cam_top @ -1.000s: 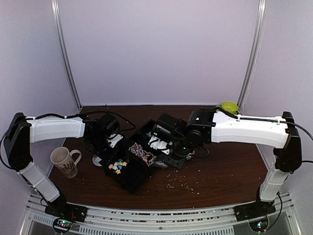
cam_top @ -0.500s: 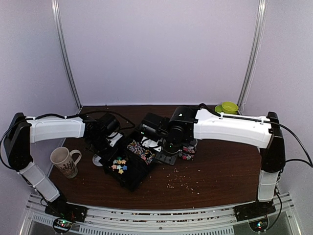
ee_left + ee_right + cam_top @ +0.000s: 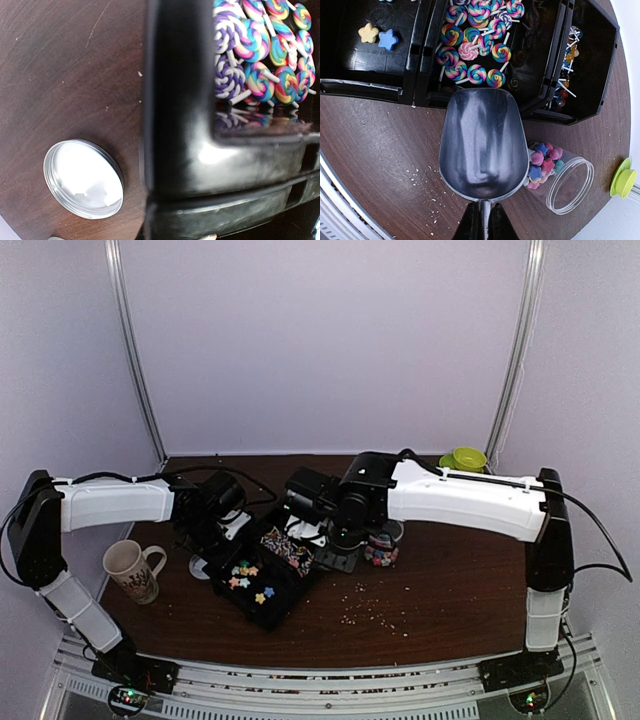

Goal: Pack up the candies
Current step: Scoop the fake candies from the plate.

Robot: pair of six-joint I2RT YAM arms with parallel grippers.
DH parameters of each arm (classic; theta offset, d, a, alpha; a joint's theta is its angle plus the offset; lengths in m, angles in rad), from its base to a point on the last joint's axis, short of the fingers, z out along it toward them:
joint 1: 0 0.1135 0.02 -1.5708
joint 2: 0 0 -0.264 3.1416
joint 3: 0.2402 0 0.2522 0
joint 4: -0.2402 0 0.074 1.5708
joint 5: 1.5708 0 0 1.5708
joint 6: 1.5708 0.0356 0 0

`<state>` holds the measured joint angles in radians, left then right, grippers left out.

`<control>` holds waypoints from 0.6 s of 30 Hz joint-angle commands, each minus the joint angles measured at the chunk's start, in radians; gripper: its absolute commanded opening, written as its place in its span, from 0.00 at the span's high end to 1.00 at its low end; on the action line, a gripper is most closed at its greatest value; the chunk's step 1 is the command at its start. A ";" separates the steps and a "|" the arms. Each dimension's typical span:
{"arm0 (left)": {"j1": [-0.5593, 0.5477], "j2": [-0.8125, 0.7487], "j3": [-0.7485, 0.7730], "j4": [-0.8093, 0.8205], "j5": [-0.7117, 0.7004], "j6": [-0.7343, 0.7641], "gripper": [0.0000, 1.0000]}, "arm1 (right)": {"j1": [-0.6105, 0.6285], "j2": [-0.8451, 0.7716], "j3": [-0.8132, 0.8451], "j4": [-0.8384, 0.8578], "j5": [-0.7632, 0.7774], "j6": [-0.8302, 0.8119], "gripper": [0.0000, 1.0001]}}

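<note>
Just off the rim of a glossy black plastic compartment tray (image 3: 422, 55), right gripper (image 3: 482, 226) clamped on a rounded metal scoop (image 3: 482, 145) over open crumb-dusted brown wood table (image 3: 375, 150), swirled lollipop and pastel star candies (image 3: 469, 50) inside tray, left gripper (image 3: 218, 540) closed at its edge.

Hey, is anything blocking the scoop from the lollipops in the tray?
Nothing visible is. The lollipops lie uncovered in the middle compartment of the tray, and the lip of the empty scoop is right at that compartment's near wall.
</note>
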<state>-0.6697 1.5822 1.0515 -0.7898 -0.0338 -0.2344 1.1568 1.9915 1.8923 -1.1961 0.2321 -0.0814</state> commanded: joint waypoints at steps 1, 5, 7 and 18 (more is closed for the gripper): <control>-0.008 -0.047 0.033 0.109 0.025 0.005 1.00 | -0.014 0.060 0.065 -0.010 -0.002 -0.019 1.00; -0.009 -0.053 0.033 0.110 0.023 0.010 1.00 | -0.024 0.123 0.145 -0.020 -0.044 -0.053 1.00; -0.010 -0.054 0.032 0.110 0.026 0.013 1.00 | -0.028 0.165 0.182 -0.032 -0.067 -0.077 1.00; -0.017 -0.059 0.028 0.122 0.057 0.036 1.00 | -0.079 0.258 0.203 0.054 -0.209 -0.062 1.00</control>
<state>-0.6735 1.5818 1.0515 -0.7872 -0.0463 -0.2146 1.1030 2.1960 2.0972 -1.2003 0.1158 -0.1642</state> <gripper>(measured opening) 0.061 0.078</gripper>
